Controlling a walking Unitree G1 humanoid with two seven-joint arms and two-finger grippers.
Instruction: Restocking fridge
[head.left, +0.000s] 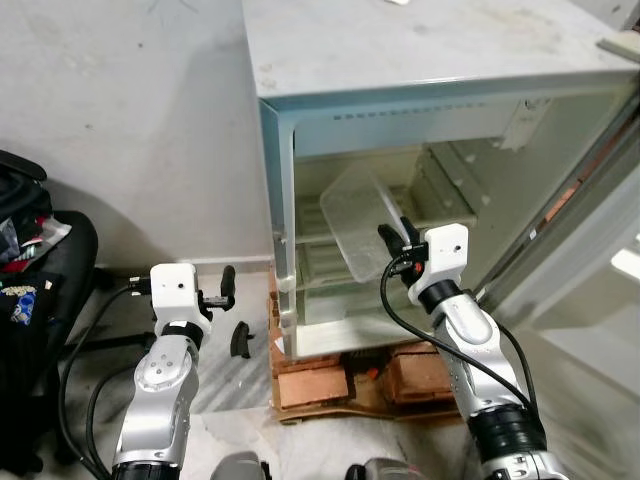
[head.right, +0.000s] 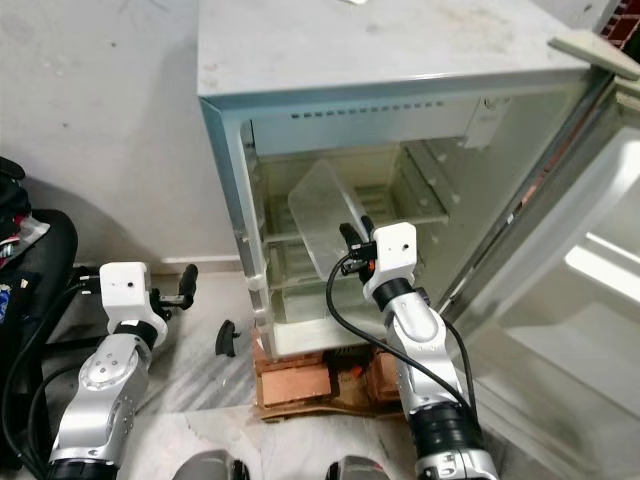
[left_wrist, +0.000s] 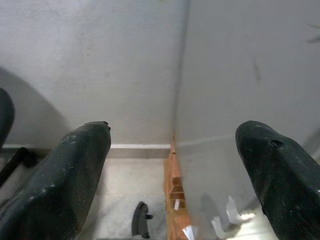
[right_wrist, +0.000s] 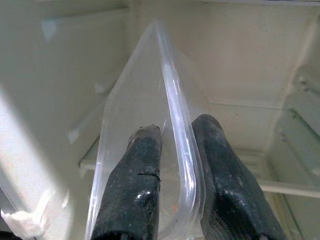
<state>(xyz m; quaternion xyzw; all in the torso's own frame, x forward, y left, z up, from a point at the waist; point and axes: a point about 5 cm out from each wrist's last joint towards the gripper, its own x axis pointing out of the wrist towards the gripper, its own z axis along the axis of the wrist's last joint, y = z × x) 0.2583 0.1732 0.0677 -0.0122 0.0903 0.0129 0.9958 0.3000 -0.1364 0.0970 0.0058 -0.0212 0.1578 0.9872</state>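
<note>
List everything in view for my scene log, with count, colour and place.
fridge: one, pale grey-green, door open, standing against the wall.
plastic container: one, clear, tilted inside the fridge, rim pinched by the right gripper.
bricks: several, reddish, under the fridge.
black part: one, on the floor left of the fridge.
office chair: one, black, far left.
left gripper: open, low beside the fridge.
right gripper: shut on the container's rim.
</note>
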